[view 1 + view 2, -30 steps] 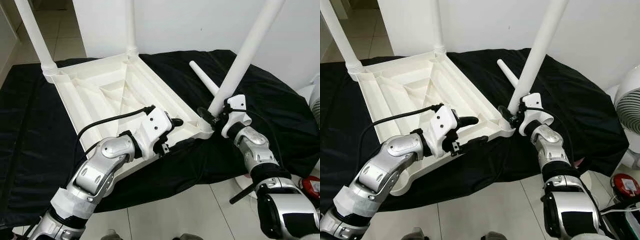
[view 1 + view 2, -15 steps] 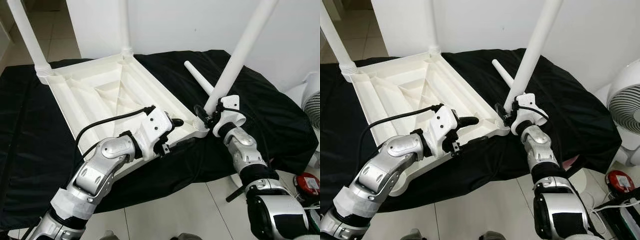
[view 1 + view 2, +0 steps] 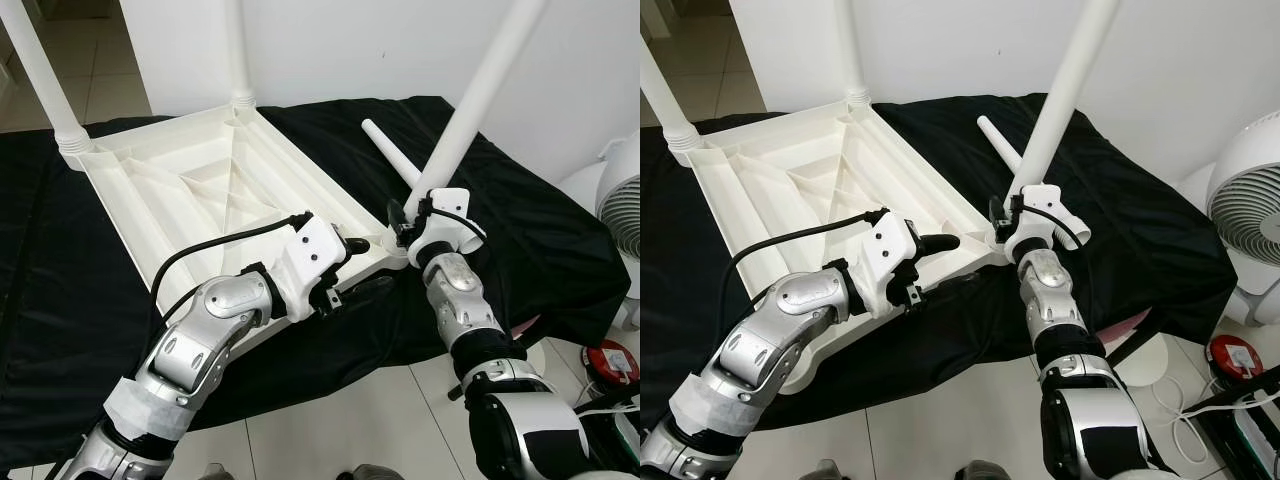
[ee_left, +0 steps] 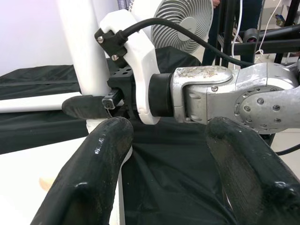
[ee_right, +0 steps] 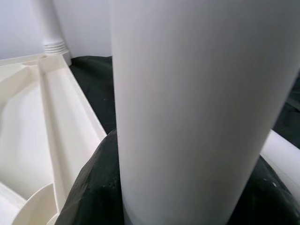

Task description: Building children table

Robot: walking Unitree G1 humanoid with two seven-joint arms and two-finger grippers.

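The white children's table top [image 3: 200,190] lies upside down on a black cloth [image 3: 540,220]. Two white legs [image 3: 40,70] [image 3: 237,50] stand in its far corners. My right gripper [image 3: 408,225] is shut on the base of a third leg [image 3: 480,90], which leans to the right at the near right corner socket [image 3: 393,245]. In the right wrist view that leg [image 5: 197,108] sits between the black fingers [image 5: 93,187]. My left gripper [image 3: 358,266] is open astride the table's near rim, one finger [image 4: 93,173] over the white plastic, the other over cloth. A loose leg [image 3: 392,160] lies behind.
A white fan [image 3: 1250,200] stands on the floor to the right, with a red object [image 3: 612,362] and cables near it. A white wall rises just behind the cloth. Tiled floor shows in front.
The whole picture has shifted left, bringing the fan into view, so the camera moved. The left gripper holds the same place against the table, and the right one has turned at the leg.
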